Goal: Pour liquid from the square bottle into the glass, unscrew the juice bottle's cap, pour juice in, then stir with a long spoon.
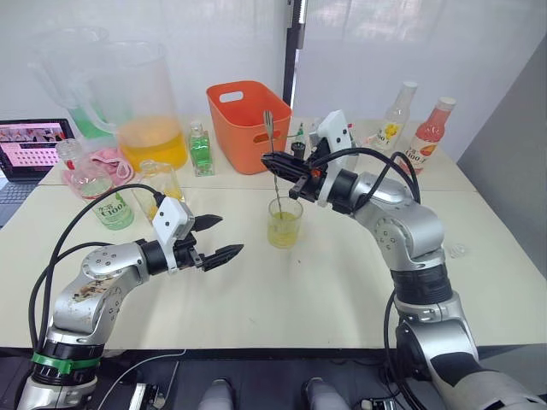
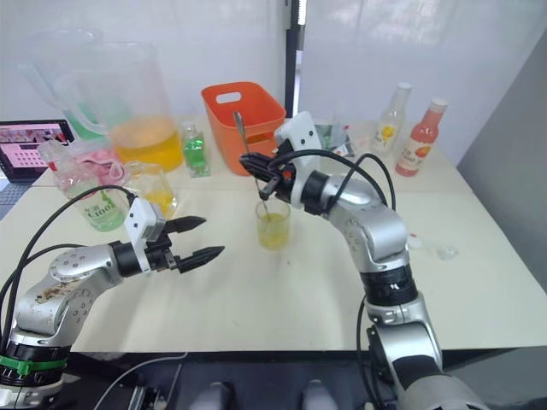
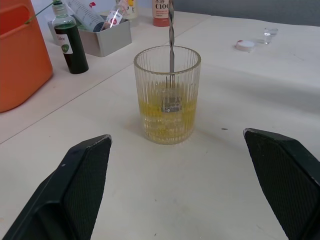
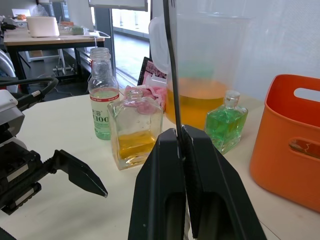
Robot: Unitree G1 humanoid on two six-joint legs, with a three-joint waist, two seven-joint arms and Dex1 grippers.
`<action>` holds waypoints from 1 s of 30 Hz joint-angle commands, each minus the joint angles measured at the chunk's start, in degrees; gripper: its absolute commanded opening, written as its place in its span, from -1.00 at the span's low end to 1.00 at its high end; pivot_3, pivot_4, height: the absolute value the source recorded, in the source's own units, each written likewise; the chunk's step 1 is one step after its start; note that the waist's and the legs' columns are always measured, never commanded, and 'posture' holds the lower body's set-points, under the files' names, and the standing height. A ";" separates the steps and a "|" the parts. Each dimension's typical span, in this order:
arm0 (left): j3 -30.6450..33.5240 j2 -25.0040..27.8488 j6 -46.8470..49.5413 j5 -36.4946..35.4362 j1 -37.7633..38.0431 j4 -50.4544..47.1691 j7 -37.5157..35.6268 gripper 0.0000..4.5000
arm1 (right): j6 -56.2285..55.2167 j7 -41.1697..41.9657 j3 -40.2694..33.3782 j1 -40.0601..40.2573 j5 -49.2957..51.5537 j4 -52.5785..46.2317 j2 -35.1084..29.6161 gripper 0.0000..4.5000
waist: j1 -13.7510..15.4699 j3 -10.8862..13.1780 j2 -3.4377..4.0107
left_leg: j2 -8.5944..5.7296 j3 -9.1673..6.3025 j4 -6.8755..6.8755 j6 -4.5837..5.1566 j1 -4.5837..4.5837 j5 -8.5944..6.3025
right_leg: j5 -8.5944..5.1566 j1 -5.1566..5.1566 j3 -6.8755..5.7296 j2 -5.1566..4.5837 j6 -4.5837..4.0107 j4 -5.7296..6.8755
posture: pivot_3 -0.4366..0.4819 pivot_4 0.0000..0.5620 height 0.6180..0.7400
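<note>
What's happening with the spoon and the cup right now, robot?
Right gripper shut on long thin silvery metal spoon, bowl down in small clear ribbed glass of yellow liquid. Left gripper open, empty, beside glass. Nothing in the way.

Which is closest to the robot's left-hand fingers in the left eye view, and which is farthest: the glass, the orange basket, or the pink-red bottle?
From the left gripper:
1. The glass, just to its right on the near table, with the long spoon standing in it.
2. The orange basket, farther back, near the middle.
3. The pink-red bottle, far off at the back right.
</note>
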 commanded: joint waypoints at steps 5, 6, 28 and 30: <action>-0.04 0.38 -1.11 0.48 -1.41 -0.90 -0.58 0.99 | -4.84 1.21 1.04 -0.38 -3.99 -0.06 -3.57 -1.00 | 0.21 0.00 0.00 | 0.00 0.01 0.02 0.00 -0.01 0.00 | 0.00 0.02 0.00 -0.02 0.00 -0.03 | -0.05 -0.47 0.40; -0.03 0.38 -1.09 0.49 -1.40 -0.95 -0.61 0.99 | -4.03 1.58 1.09 -0.38 -3.53 -0.37 -3.75 -1.00 | 0.19 0.00 0.00 | 0.00 0.01 0.02 0.00 -0.01 0.00 | 0.00 0.02 0.00 -0.02 0.01 -0.02 | -0.05 -0.47 0.40; 0.36 0.92 -1.81 1.22 -2.29 0.78 -2.11 0.99 | -0.83 1.18 -5.99 -3.52 2.30 -4.88 -7.10 -1.00 | 0.14 0.00 0.00 | 0.00 0.01 0.01 0.00 0.00 0.00 | 0.00 0.01 0.00 -0.01 0.00 -0.02 | -0.05 -0.47 0.40; 0.40 0.90 -1.87 1.30 -2.24 0.79 -2.19 0.99 | -0.05 0.91 -6.54 -3.37 2.98 -5.44 -7.28 -1.00 | 0.12 0.00 0.00 | 0.00 0.01 0.01 0.00 0.00 0.00 | 0.00 0.01 0.00 -0.01 0.00 -0.01 | -0.05 -0.47 0.40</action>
